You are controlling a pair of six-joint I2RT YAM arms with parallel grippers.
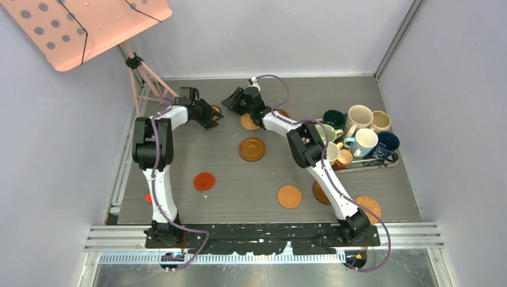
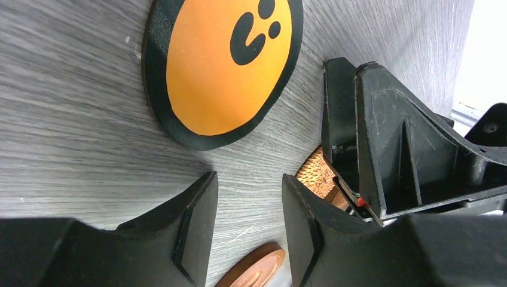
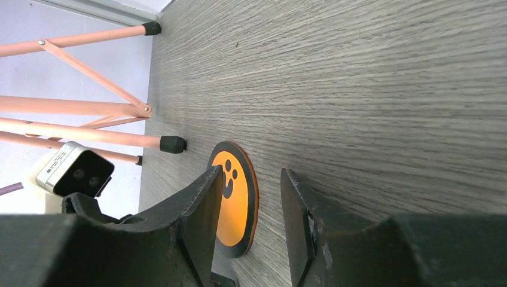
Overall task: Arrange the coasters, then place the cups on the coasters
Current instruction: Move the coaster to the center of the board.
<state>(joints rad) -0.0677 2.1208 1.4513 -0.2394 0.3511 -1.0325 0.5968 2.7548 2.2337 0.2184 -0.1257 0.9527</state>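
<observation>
A black-and-orange coaster [image 2: 224, 66] lies flat at the back of the table, between my two grippers. My left gripper [image 2: 250, 182] hovers just short of it, open, with only bare table between the fingers. My right gripper [image 3: 251, 176] faces it from the other side, also open and empty; its left finger partly hides the coaster [image 3: 239, 197]. Other coasters lie spread out: tan [image 1: 249, 121], dark ringed [image 1: 252, 149], red [image 1: 204, 181], orange-tan [image 1: 289, 196] and wicker [image 1: 367, 206]. The cups [image 1: 359, 116] stand crowded together on the metal tray [image 1: 376, 162] at the right.
A pink music stand's legs [image 3: 89, 107] stand at the back left corner, close to both grippers. Another brown coaster [image 1: 321, 192] lies partly under the right arm. The right gripper's body [image 2: 394, 137] is close beside my left fingers, with a woven disc [image 2: 314, 173] behind it.
</observation>
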